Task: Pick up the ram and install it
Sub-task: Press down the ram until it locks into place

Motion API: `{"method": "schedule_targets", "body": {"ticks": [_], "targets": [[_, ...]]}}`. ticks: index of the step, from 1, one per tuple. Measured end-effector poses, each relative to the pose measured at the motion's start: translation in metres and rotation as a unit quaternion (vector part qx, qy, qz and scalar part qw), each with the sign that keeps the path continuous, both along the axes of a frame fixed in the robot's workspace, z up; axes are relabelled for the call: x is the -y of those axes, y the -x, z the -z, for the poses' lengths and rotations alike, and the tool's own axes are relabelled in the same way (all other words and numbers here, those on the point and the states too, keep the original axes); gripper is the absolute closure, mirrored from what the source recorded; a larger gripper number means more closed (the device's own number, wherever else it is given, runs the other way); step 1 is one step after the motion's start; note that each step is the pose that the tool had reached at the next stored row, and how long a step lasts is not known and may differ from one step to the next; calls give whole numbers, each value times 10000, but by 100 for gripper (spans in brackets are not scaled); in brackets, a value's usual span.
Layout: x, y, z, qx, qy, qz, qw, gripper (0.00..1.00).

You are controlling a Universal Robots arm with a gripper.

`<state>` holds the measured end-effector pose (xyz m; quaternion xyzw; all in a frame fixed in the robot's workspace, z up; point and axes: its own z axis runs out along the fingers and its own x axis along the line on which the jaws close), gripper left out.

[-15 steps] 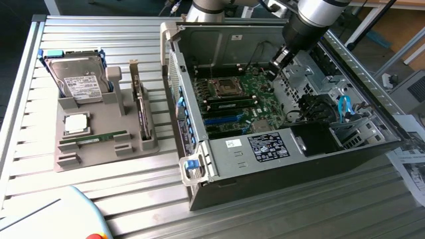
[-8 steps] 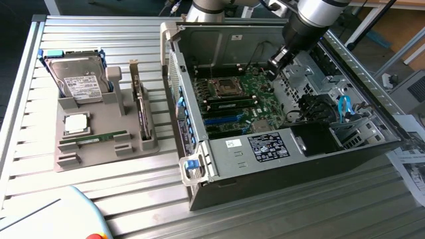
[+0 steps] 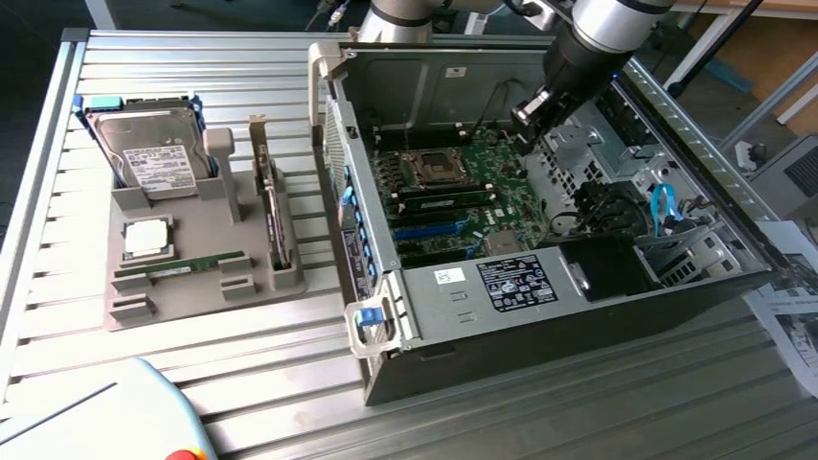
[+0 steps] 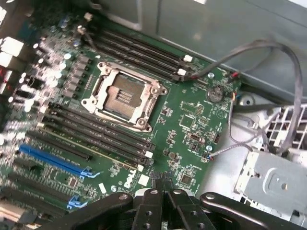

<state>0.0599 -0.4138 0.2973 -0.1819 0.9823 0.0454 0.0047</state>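
Open computer case (image 3: 537,278) lying on its side on the slatted metal table (image 3: 192,383), motherboard (image 3: 466,192) facing up. Arm reaching down into the case from 12 o'clock of the exterior view, gripper (image 3: 534,113) hanging above the board's 1 o'clock corner, near the drive cage (image 3: 601,153). Jaws pressed together, nothing pinched between them; in the wrist view, the gripper (image 4: 163,191) seen as black linkages meeting in the middle, fingers closed tip to tip just above the board.

Under the wrist camera: bare CPU socket (image 4: 125,96) with its metal frame, black memory slots (image 4: 96,129) in a row on one side of it, and a second row (image 4: 139,52) on the other side. Blue expansion slot (image 4: 53,160) farther out, grey cables (image 4: 268,52) looping over the case wall.

Well apart from the case, at 9 o'clock of the exterior view: grey holder tray (image 3: 192,278) on the table. The ram (image 3: 179,266) standing on edge in a groove of that tray, thin and green, untouched. Hard drive (image 3: 151,153) standing at the tray's 12 o'clock end, expansion card (image 3: 271,206) upright on edge along its 3 o'clock side, a small square chip (image 3: 146,236) just above the ram.
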Motion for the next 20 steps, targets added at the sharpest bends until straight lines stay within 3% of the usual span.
{"method": "schedule_targets", "body": {"ticks": [3, 7, 12, 16, 17, 20], "targets": [[0, 0, 2, 0, 0, 302, 9995, 89], [0, 0, 7, 0, 0, 803, 9968, 89], [0, 0, 12, 0, -1, 1340, 9910, 89], [0, 0, 15, 0, 0, 1759, 9844, 89], [0, 0, 15, 0, 0, 1808, 9835, 89], [0, 0, 15, 0, 0, 1814, 9834, 89]]}}
